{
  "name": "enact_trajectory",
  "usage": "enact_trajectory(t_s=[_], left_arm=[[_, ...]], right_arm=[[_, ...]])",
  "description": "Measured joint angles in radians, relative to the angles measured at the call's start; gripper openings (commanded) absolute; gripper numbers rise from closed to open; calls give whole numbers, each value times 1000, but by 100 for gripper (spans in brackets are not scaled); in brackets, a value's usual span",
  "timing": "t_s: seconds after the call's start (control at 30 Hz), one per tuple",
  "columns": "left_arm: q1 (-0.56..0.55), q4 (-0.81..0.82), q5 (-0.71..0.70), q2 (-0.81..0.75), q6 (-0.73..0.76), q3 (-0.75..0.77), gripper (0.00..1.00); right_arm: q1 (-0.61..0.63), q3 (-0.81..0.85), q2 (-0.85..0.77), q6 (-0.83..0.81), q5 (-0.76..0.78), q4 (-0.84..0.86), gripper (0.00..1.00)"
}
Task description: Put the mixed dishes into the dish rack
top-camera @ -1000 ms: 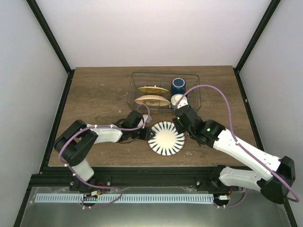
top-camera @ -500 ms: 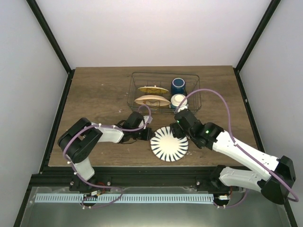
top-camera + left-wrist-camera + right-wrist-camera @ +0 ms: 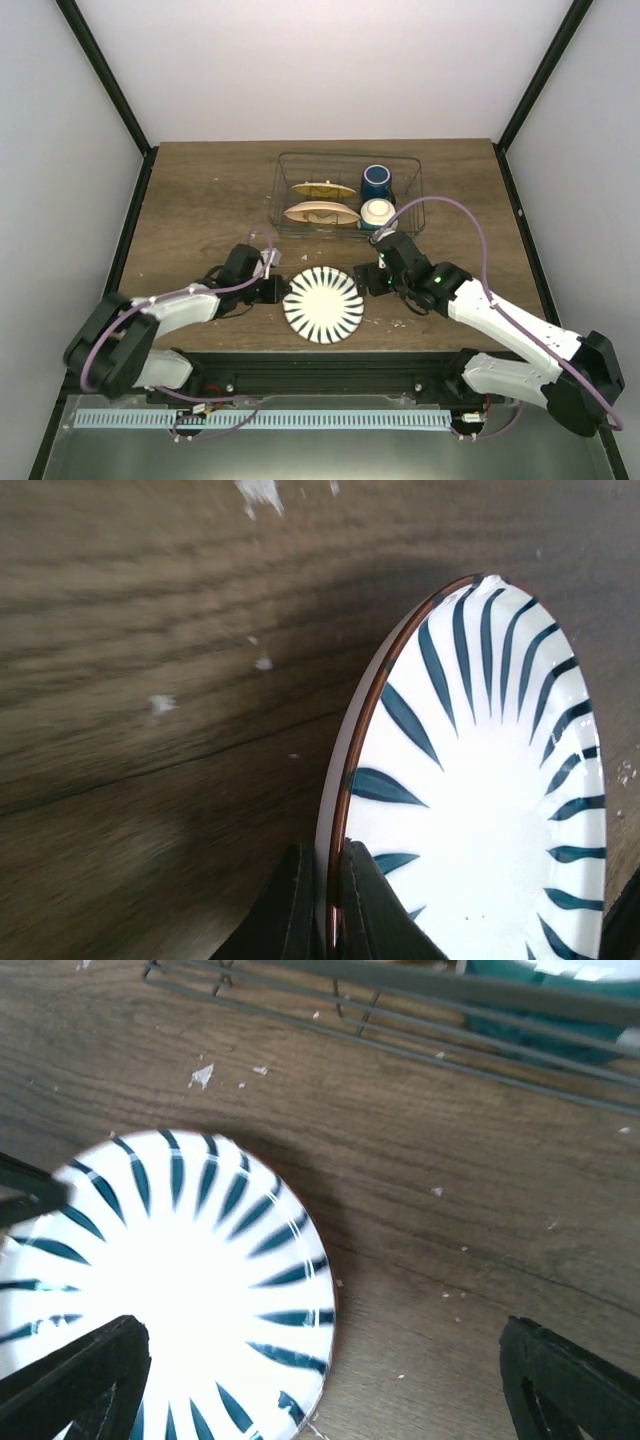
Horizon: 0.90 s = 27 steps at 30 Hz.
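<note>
A white plate with dark teal stripes (image 3: 322, 305) is over the table's near middle. My left gripper (image 3: 277, 290) is shut on its left rim; in the left wrist view the fingers (image 3: 333, 900) clamp the brown rim of the plate (image 3: 480, 780). My right gripper (image 3: 372, 278) is open and empty just right of the plate; its view (image 3: 325, 1380) shows the plate (image 3: 170, 1290) below left. The wire dish rack (image 3: 415, 200) holds the yellow-orange plate (image 3: 322, 189), the cream plate (image 3: 320, 212), the small bowl (image 3: 377, 212) and the blue mug (image 3: 376, 181).
The rack's front wires (image 3: 400, 1020) run across the top of the right wrist view, close to my right gripper. White crumbs (image 3: 203, 1076) lie on the wooden table (image 3: 200, 200). Black frame posts stand at the table's left and right edges.
My left arm has drawn back to the left with the striped plate in its grip. The plate has moved left, away from my right gripper, which has stayed near the rack's front.
</note>
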Motion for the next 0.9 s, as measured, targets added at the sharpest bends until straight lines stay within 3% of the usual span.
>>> enact_trajectory(t_s=[0.3, 0.53, 0.77, 0.83, 0.9], left_arm=[[69, -183, -51, -341, 23, -27, 0], [73, -266, -45, -446, 23, -26, 0], [73, -285, -14, -489, 19, -26, 0], [73, -286, -8, -500, 19, -26, 0], [73, -291, -10, -508, 22, -26, 0]], right_arm=[[-48, -91, 76, 23, -208, 159, 100], [-61, -161, 114, 40, -363, 319, 98], [-61, -233, 193, 59, -555, 526, 67], [-61, -243, 222, 68, -611, 578, 47], [-60, -246, 240, 88, -655, 619, 36]])
